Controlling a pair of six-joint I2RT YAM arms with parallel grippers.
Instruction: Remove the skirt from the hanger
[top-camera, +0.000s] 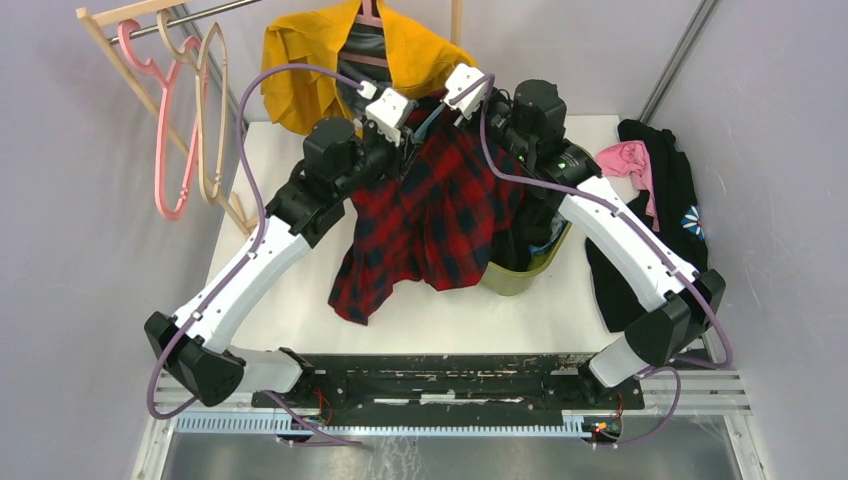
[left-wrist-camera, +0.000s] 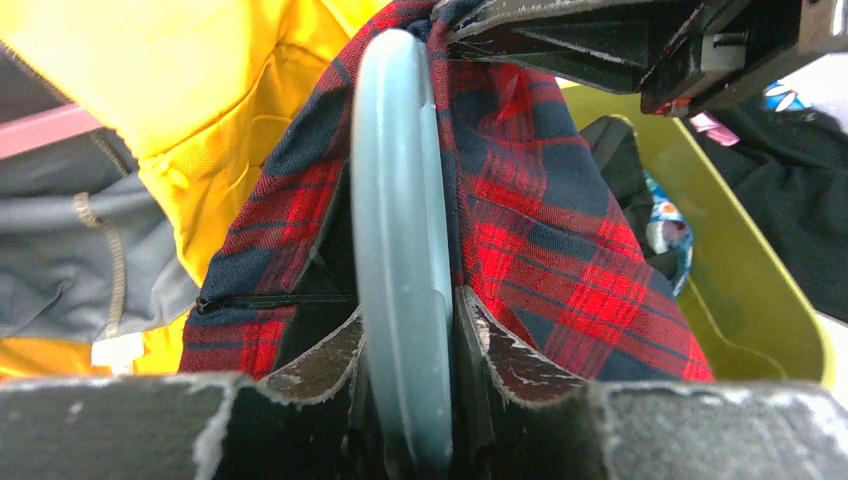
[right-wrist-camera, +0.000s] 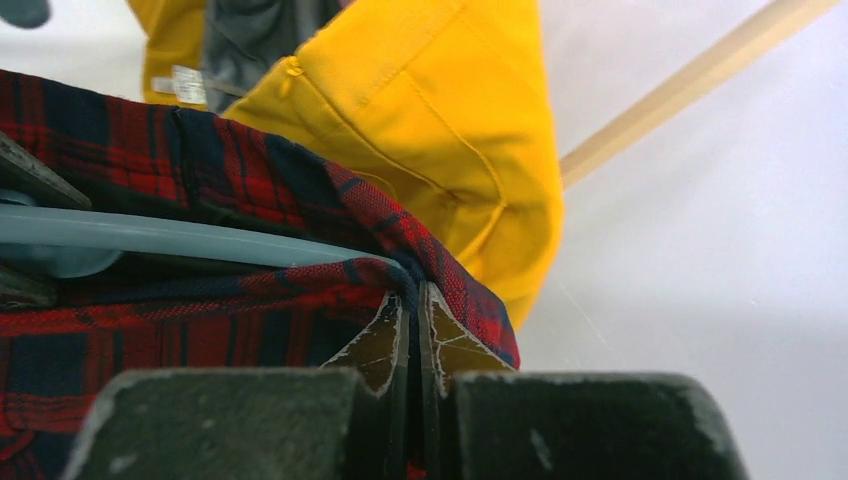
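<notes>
surface: a white table (top-camera: 440, 320), enclosed by pale lilac walls (top-camera: 60, 250). a wooden rack (top-camera: 100, 42) is set well to the left of both sets of fingers; a pink hanger (top-camera: 165, 150) and a wooden hanger (top-camera: 212, 110) are hung on it, bare. a yellow garment (top-camera: 300, 70) is hung just behind the fingers, with a grey garment (left-wrist-camera: 60, 250) showing inside it. an olive bin (top-camera: 525, 270) is placed below and to the right of the fingers, partly covered by the right arm. black clothing (top-camera: 670, 200) with a pink cloth (top-camera: 630, 160) on top is heaped well to the right, at the table edge.

skirt (top-camera: 430, 220): red and navy plaid, woven, with dark lining seen at the waist opening. it is held up in the air between the two grippers and draped down from the fingers, its lower hem reaching the table left of the bin. the hanger (left-wrist-camera: 395, 180), grey-blue plastic, is threaded inside the waist; the skirt is not yet off it.

left gripper (left-wrist-camera: 405, 320): closed on the hanger. the bar is clamped edge-on between the left fingers (left-wrist-camera: 320, 365), with plaid on both sides of it.

right gripper (right-wrist-camera: 412, 300): closed tight. the waist edge of the skirt is pinched at the tips of the right fingers (right-wrist-camera: 375, 340), and the hanger is seen running off to the left of them, just apart.
</notes>
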